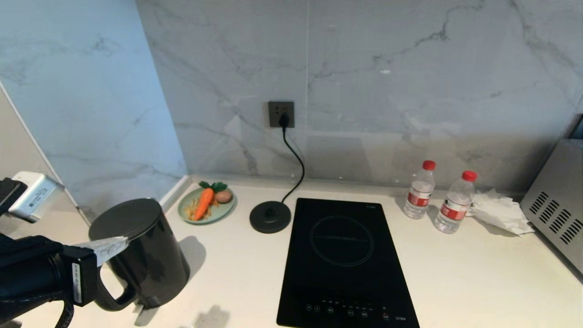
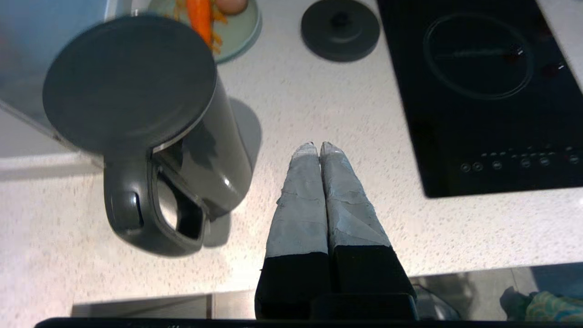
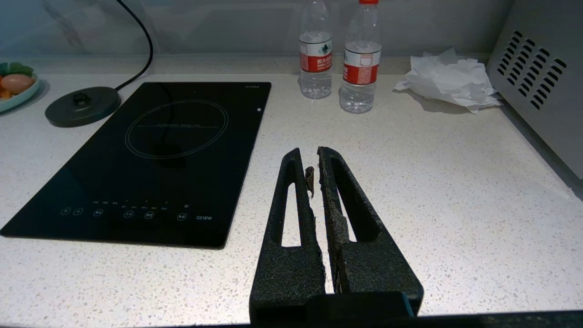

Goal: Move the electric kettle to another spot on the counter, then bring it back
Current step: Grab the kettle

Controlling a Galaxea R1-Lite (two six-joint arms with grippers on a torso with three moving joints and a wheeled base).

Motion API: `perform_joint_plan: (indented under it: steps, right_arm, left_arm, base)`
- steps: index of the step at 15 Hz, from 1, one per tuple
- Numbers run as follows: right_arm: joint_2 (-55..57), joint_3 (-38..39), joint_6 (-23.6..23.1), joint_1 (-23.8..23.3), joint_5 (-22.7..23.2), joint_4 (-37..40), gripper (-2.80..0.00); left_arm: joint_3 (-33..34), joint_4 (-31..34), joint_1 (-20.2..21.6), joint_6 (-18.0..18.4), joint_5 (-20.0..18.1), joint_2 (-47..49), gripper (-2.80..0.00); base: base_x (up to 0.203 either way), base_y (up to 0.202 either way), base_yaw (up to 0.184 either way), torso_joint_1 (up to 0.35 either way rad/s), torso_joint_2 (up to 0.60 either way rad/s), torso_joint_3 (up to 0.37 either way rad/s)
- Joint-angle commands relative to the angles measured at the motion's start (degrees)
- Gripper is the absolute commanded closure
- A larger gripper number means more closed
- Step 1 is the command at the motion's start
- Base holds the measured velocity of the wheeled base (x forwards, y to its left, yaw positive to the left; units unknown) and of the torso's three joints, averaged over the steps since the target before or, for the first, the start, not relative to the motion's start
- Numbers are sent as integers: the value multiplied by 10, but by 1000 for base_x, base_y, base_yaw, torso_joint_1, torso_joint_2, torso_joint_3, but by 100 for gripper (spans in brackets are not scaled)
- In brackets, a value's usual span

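1 electric kettle (image 1: 141,253) stands on counter (image 1: 478,273), off base disc (image 1: 270,217) at its 2 o'clock. Glossy, rigid, likely slippery, weight unknown (contents hidden): take loop handle (image 2: 152,214). Left gripper (image 2: 317,146) closed, empty, beside handle. Right gripper (image 3: 309,157) nearly closed, empty.

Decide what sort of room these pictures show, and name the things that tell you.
Most likely a home kitchen: a stone counter with an induction hob set on it, an electric kettle beside its corded base, and a plate of vegetables.

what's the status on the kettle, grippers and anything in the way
Left gripper shut, empty, beside the kettle's handle. Right gripper shut, parked over the counter. Electric kettle upright, off its base disc. Nothing blocking.
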Motion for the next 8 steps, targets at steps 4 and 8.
perform_joint_plan:
  steps: [4,8]
  right_arm:
    - [0,0,0,0,0,0,0]
    - [0,0,1,0,0,-1,0]
  left_arm:
    - [38,1,-13,-80,70,-26,0]
    - [67,0,-136,-149,158,-18,0]
  base:
    - [0,0,0,0,0,0]
    - [0,0,0,0,0,0]
